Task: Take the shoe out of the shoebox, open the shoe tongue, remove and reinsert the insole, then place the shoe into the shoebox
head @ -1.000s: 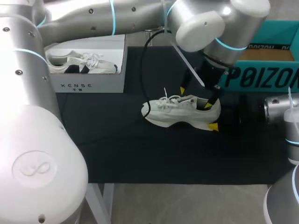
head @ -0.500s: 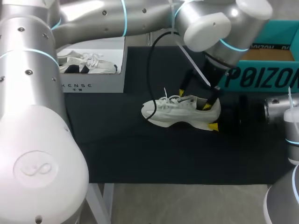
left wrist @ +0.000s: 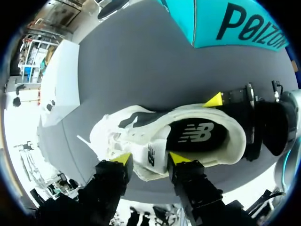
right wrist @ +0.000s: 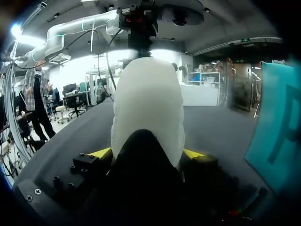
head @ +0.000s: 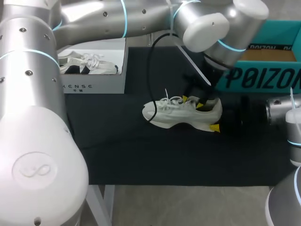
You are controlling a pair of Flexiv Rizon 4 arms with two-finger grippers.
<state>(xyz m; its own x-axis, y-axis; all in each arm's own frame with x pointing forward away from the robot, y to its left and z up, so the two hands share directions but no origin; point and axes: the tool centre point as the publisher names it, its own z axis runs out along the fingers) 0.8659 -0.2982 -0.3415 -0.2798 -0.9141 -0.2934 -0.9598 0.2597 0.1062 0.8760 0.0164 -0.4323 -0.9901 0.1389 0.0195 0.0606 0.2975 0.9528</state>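
Near the middle of the table, a little toward 3 o'clock, a white lace-up running shoe (head: 176,115) is sitting on its sole on a flat black cloth mat (head: 141,150). The shoe is pointing its toe to 9 o'clock and its heel to 3 o'clock. My left arm is hanging over it from the 10 o'clock side, and the left claw (left wrist: 150,159) is sitting down at the top of the shoe. This claw is about half open, and its two yellow tips are closing around the soft white tongue (left wrist: 149,149) from both sides, but it is not pinching the tongue yet. Just behind the tongue, a black insole (left wrist: 197,134) is showing inside the shoe. At the 3 o'clock end, the right claw (right wrist: 146,153) is opening wide around the round heel, with one yellow tip touching each side, so it is holding the shoe. Over at 10 o'clock, a white cardboard shoebox (head: 89,86) is sitting with its top open, and one other shoe (head: 82,63) is lying inside the white shoebox. Far over at 2 o'clock, a big teal box (head: 263,77) is sitting beside the mat.
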